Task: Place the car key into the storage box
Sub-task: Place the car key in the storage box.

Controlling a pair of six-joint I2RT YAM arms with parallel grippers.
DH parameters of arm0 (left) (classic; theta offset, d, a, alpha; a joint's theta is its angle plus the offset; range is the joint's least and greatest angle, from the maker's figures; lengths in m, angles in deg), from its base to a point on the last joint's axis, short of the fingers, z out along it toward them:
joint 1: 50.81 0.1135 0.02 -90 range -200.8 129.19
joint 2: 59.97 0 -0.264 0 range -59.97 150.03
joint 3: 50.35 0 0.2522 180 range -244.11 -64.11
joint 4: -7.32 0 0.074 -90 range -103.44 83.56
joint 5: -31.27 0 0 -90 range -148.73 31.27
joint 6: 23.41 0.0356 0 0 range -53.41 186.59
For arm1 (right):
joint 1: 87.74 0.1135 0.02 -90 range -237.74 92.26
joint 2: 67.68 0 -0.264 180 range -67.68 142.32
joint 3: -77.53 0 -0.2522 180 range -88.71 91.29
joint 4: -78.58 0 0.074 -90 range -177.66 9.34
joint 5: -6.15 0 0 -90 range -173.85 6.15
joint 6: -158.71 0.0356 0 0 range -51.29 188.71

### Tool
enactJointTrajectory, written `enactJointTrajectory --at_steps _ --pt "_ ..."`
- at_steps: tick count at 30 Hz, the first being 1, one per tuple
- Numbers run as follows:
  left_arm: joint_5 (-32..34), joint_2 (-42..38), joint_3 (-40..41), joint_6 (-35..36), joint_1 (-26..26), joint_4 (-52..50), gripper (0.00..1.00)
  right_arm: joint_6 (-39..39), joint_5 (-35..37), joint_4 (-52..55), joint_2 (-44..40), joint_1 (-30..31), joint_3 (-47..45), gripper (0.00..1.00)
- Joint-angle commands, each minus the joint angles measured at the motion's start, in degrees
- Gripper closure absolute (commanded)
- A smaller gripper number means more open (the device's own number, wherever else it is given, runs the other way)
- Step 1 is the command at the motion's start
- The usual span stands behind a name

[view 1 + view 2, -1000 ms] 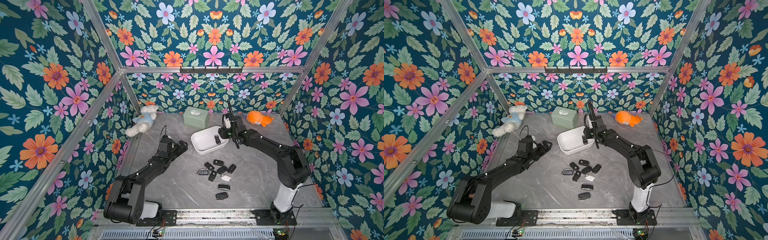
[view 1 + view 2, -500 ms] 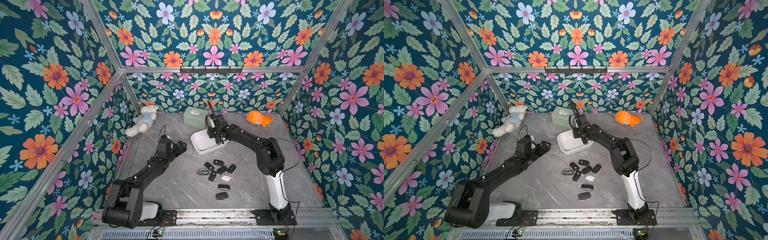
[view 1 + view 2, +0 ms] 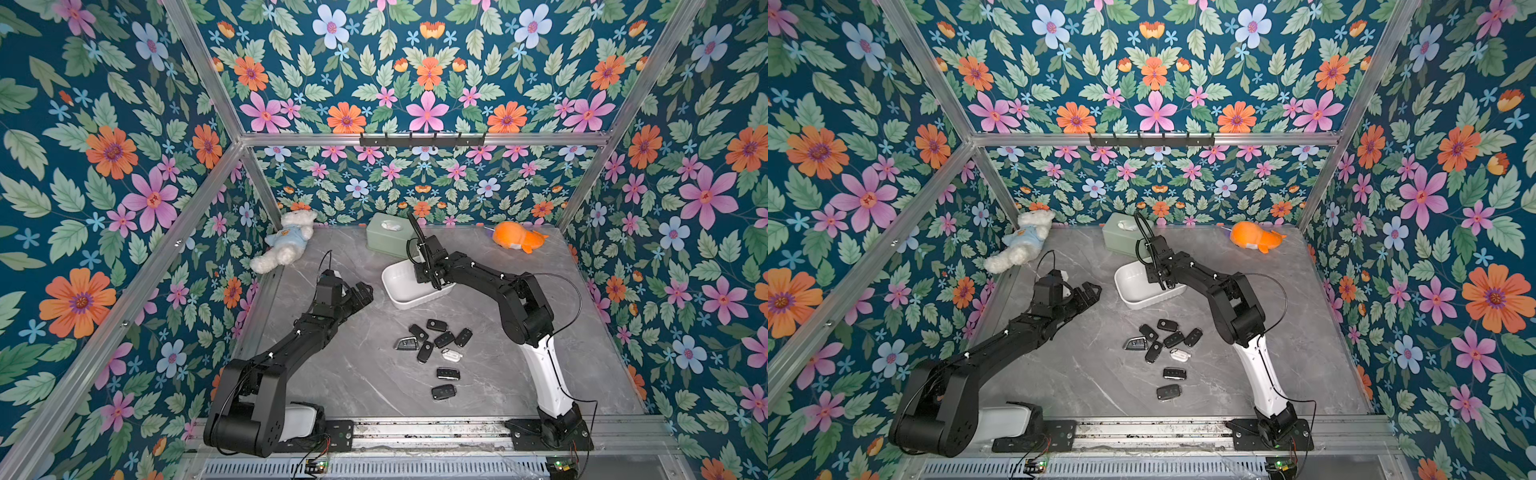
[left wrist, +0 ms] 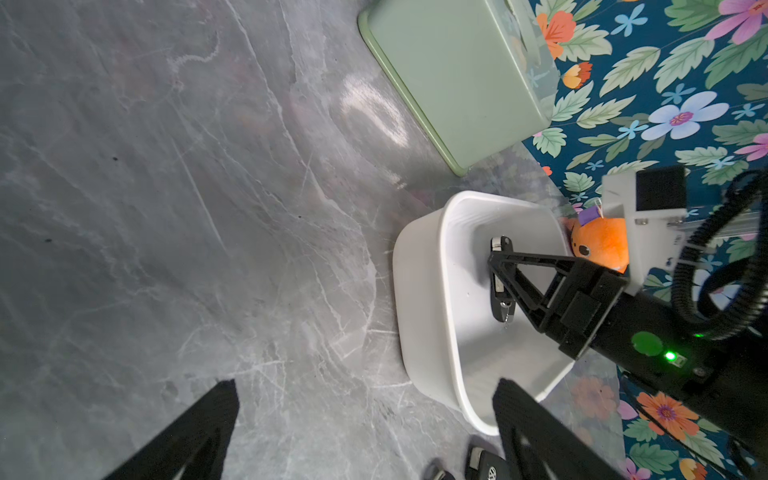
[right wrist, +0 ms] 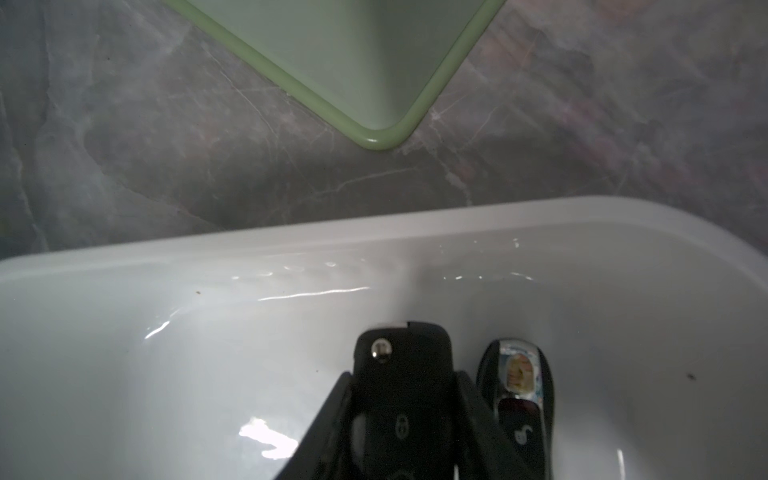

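Right tool (image 5: 401, 386): jaws clamped on a black key (image 5: 401, 374), one finger on each long side, with the key's end and small silver button sticking out past the fingertips. We see the tool reaching down into the box (image 3: 399, 291) in both top views. The key sits low inside, near the wall that faces the green box (image 3: 386, 237). We cannot tell whether it touches the box floor.

A second key (image 5: 517, 395), black with a chrome end, lies on the box floor just beside the held one. The left wrist view shows the same grip (image 4: 500, 274) inside the white walls (image 4: 424, 311).

Left tool (image 3: 361, 291): jaws spread as wide as they go, nothing between them. It hovers over bare tabletop (image 3: 353, 374), near the box on its left side but apart from it. In its own wrist view the two black fingers (image 4: 208, 424) frame mostly grey marble, with the edges of some loose keys at the bottom.

The box stands mid-tabletop. The green box is just behind it, close but not touching.

Loose keys (image 3: 432, 340) lie in a cluster in front of the box. One of them is white and the others are dark. Two more (image 3: 446, 382) lie nearer the arm bases.

A bear (image 3: 286, 241) lies in the far left corner and an orange plush (image 3: 515, 239) at the far right.
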Motion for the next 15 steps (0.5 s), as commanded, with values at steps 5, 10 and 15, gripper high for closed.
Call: enactJointTrajectory --at_steps 5,10,15 --pt "0.36 0.52 -1.27 0.45 0.03 -0.4 0.01 0.82 0.33 -1.54 0.61 0.05 -1.04 0.63" --pt "-0.08 0.51 -1.68 0.4 0.04 -0.64 0.01 0.56 0.39 -1.62 0.18 0.07 -1.05 0.51" --pt "0.31 -0.39 -2.92 3.33 0.03 -3.51 0.01 0.56 -0.47 -2.23 -3.08 0.03 -1.72 0.45"
